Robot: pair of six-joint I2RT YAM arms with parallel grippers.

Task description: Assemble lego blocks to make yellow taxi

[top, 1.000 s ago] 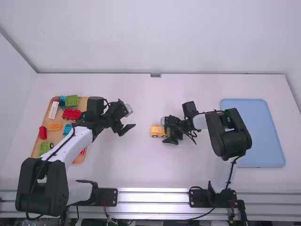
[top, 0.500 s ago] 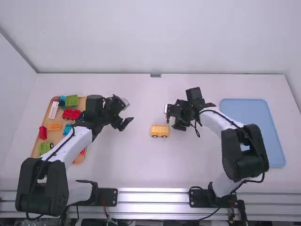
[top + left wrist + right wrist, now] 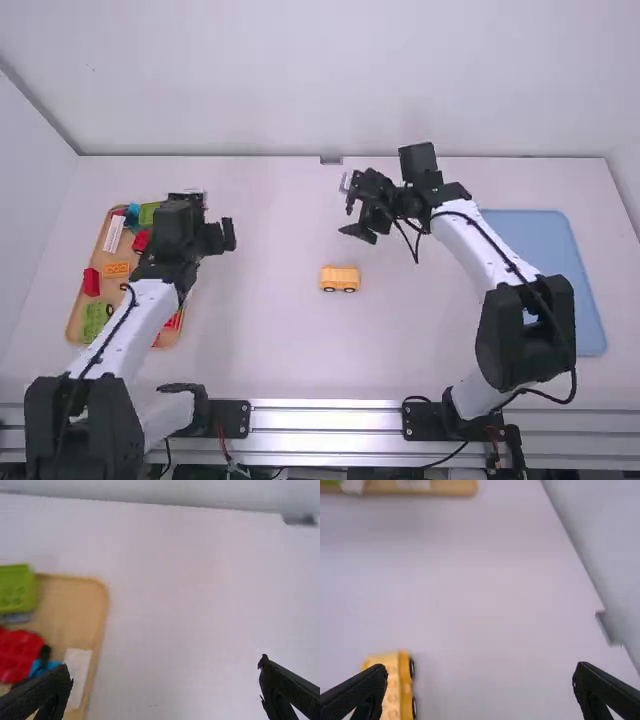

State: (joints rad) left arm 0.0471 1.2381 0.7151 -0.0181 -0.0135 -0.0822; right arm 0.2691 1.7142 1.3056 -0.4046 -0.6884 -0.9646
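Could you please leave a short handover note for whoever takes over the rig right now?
Left gripper: open, empty, near the parts tray.
Right gripper: open, empty, over the table.
Done: yellow vehicle stands on its wheels mid-table, apparently assembled.
Left to do: perhaps just check the build; I can't tell whether the orange brick in the tray belongs on it.

From over here, the high view looks forward and down from behind the arms, farthest off, taking in the whole table. Nearer in, the left arm's wrist view faces down toward the back wall; the right arm's looks leftward across. Both share the wooden tray's edge; the high and right wrist views share the car.
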